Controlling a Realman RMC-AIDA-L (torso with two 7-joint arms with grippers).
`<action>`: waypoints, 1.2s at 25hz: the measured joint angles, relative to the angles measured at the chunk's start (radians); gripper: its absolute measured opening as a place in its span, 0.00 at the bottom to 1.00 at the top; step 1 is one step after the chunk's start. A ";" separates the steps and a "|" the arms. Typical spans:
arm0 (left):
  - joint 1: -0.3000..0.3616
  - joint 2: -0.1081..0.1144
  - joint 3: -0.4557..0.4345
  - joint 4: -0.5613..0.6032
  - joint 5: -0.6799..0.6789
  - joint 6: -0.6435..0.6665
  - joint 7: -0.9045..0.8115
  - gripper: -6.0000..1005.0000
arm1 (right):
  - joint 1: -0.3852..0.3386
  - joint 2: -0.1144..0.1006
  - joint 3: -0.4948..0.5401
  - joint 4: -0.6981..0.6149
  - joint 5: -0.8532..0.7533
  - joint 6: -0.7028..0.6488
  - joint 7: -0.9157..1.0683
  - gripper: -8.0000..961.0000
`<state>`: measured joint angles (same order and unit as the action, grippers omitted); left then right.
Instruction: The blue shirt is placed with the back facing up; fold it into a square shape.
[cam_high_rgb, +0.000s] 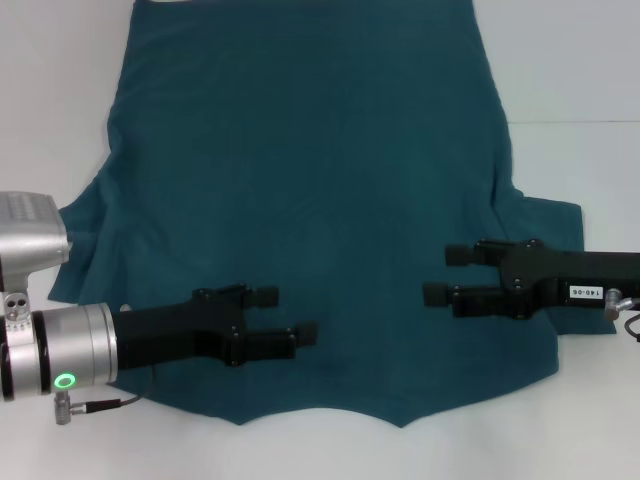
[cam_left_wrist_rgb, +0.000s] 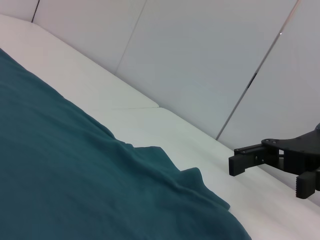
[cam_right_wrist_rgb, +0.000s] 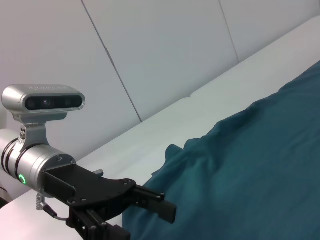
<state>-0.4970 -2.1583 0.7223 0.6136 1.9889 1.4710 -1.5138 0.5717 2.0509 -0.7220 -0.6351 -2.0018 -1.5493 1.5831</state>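
Nearest the head cam, bottom-left: silver wrist of the left arm w/ green ring light, its black left gripper (cam_high_rgb: 292, 314) reaching rightward over the near part of the blue shirt (cam_high_rgb: 310, 180), fingers (cam_high_rgb: 288, 338) spread w/ a clear gap, nothing between them. Fingertips hover clear above the cloth. Shirt lies spread flat on the white table (cam_high_rgb: 570, 90), plain teal side up, no lettering visible; near edge shows a scalloped outline w/ two small points, sleeves flare out at left & right mid-height, far end runs past top of the head view. Some soft wrinkles near left sleeve. On the right, the right gripper (cam_high_rgb: 440, 275) comes in from the right edge, pointing leftward over the shirt by the right sleeve, fingers also apart & empty. Both grippers face each other, well apart, across the near third of the shirt. Left wrist cam: shirt edge rumpled on table (cam_left_wrist_rgb: 165, 125), right gripper (cam_left_wrist_rgb: 272, 167) seen farther off, above the table. Right wrist cam: left gripper (cam_right_wrist_rgb: 150, 205) beside the shirt's (cam_right_wrist_rgb: 250, 170) bunched edge, white wall panels behind.
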 joint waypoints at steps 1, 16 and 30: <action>0.000 0.000 0.000 0.000 0.000 0.000 0.000 0.93 | 0.000 0.000 0.000 0.000 0.000 0.000 0.000 0.97; 0.002 0.001 -0.034 -0.001 0.000 -0.026 0.000 0.93 | 0.005 0.004 0.007 0.000 0.002 0.000 0.000 0.97; 0.012 0.006 -0.363 -0.012 -0.003 -0.241 -0.074 0.93 | 0.008 0.027 0.043 0.000 0.003 0.000 0.014 0.97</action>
<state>-0.4850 -2.1521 0.3593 0.6015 1.9862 1.2302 -1.5880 0.5798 2.0779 -0.6787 -0.6351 -1.9984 -1.5493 1.5976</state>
